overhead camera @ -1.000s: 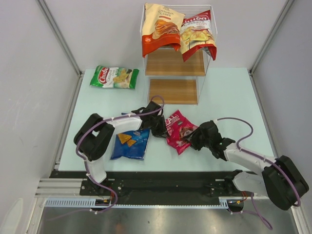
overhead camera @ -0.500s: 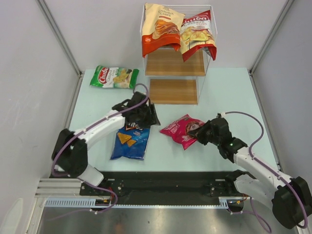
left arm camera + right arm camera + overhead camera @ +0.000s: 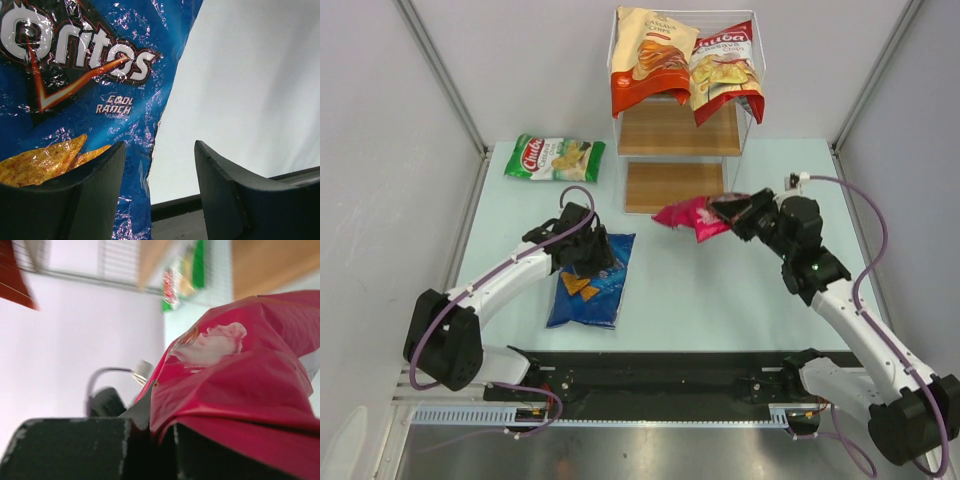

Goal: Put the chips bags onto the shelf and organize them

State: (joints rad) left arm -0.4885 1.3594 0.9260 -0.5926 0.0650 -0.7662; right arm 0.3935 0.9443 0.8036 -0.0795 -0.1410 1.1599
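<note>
Right gripper [image 3: 735, 208] clamped on pink bag [image 3: 685, 214] edge; bag aloft just before shelf [image 3: 675, 188] bottom board. Light, crinkly, slippery foil, sags from the pinch. Left gripper [image 3: 159, 162] open over Doritos [image 3: 75, 85] flat on table [image 3: 760, 290]; sealed seam likely the best hold.

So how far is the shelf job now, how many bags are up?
Done: the orange-and-cream bag and the red Chuba bag rest on the top tier of the shelf. In hand: the right gripper holds the pink bag off the table, near the lowest board. Left: the blue Doritos bag, under the open left gripper, and the green Chuba bag lie on the table.
</note>
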